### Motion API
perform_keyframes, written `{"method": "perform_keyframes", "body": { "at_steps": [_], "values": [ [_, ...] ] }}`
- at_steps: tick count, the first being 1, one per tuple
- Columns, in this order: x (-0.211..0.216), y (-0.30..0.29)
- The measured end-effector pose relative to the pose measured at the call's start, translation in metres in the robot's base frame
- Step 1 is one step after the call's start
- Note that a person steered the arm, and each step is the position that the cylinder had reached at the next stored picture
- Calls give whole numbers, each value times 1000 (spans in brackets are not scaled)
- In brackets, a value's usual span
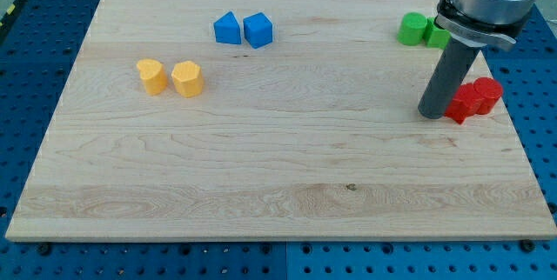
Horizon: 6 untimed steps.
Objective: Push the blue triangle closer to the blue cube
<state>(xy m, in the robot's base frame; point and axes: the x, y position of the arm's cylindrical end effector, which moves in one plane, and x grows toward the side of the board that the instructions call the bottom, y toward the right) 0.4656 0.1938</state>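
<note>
The blue triangle [227, 29] lies at the view's upper left of the wooden board [278, 184]. The blue cube [258, 30] sits right beside it on its right, the two touching or nearly so. My tip [431, 114] is far off at the view's right, resting on the board just left of the red blocks and well away from both blue blocks.
Two yellow blocks [152, 76] [187, 79] sit side by side at the view's left. Two green blocks [412, 29] [438, 35] lie at the upper right, partly behind the rod. Two red blocks [465, 103] [486, 94] sit by the right edge.
</note>
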Motion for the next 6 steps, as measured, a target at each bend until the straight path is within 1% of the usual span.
{"method": "perform_keyframes", "body": {
  "at_steps": [1, 2, 3, 4, 5, 6],
  "values": [
    [0, -2],
    [-10, -43],
    [-48, -101],
    [-78, -135],
    [-129, -144],
    [-171, -162]
  ]
}}
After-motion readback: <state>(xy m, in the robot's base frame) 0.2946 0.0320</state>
